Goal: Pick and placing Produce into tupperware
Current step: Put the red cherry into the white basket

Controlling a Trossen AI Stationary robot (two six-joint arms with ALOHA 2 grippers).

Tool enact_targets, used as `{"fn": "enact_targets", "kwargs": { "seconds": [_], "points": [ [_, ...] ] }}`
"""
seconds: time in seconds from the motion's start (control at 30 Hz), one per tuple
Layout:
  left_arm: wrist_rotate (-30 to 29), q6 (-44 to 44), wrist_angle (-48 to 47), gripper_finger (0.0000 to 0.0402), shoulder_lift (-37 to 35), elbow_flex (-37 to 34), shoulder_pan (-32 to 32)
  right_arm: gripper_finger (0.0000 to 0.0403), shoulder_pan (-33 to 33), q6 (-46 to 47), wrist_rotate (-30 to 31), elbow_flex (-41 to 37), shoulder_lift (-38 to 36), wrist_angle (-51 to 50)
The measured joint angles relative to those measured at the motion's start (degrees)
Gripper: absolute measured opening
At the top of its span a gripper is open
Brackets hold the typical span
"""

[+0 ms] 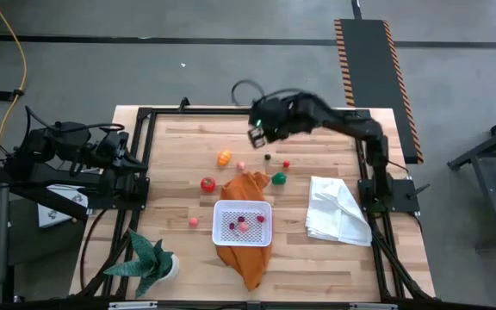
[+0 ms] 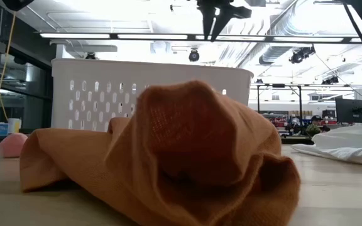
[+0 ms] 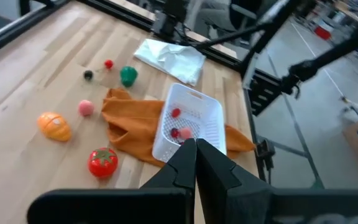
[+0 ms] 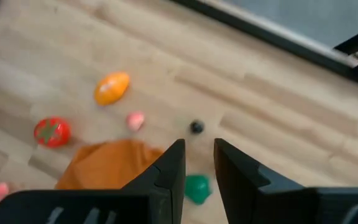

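Observation:
The white tupperware (image 1: pixel 219 222) sits on an orange cloth (image 1: pixel 248 184) near the table's middle and holds a few red and pink pieces (image 1: pixel 243 224). Loose produce lies on the wood beyond it: an orange piece (image 1: pixel 224 158), a red tomato (image 1: pixel 207 183), a green piece (image 1: pixel 279 178), a small dark ball (image 1: pixel 268 158), a small red one (image 1: pixel 287 164) and pink ones (image 1: pixel 241 165). My right gripper (image 4: pixel 199 155) hangs open high above the far part of the table, over the dark ball (image 4: pixel 196 127), with nothing between its fingers. My left gripper (image 3: pixel 196 146) is shut at the table's left edge.
A crumpled white cloth (image 1: pixel 338 211) lies at the right. A green spiky potted plant (image 1: pixel 149 258) stands at the near left corner. One more pink piece (image 1: pixel 194 221) lies left of the tupperware. A black frame borders the table.

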Motion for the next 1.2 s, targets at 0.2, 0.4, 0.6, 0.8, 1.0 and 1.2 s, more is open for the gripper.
{"fn": "enact_targets", "kwargs": {
  "seconds": [0.2,0.4,0.6,0.8,1.0,1.2],
  "points": [
    [-3.95,-3.01,0.00,0.0001,0.00,0.00,0.00,0.0076,-7.03,-6.73,-1.37,0.00,-2.05,-0.01],
    [-6.67,-5.68,0.02,0.0001,0.00,0.00,0.00,0.0076,-13.51,-13.15,-6.28,-2.43,-1.75,-0.02],
    [-7.96,-8.19,0.03,0.0001,0.00,0.00,0.00,0.0076,-18.71,-17.21,-9.70,-12.92,-3.17,0.00],
    [-9.51,-10.49,0.04,0.0001,0.00,0.00,0.00,0.0076,-21.28,-18.63,-10.56,-27.51,-6.65,1.40],
    [-11.75,-10.82,0.04,0.0001,0.03,0.00,0.00,0.0076,-23.00,-19.43,-16.42,-42.43,-12.67,13.42],
    [-13.57,-12.12,0.03,0.0001,0.10,0.00,0.00,0.0076,-24.80,-15.69,-21.02,-55.58,-19.82,24.20]
  ]
}}
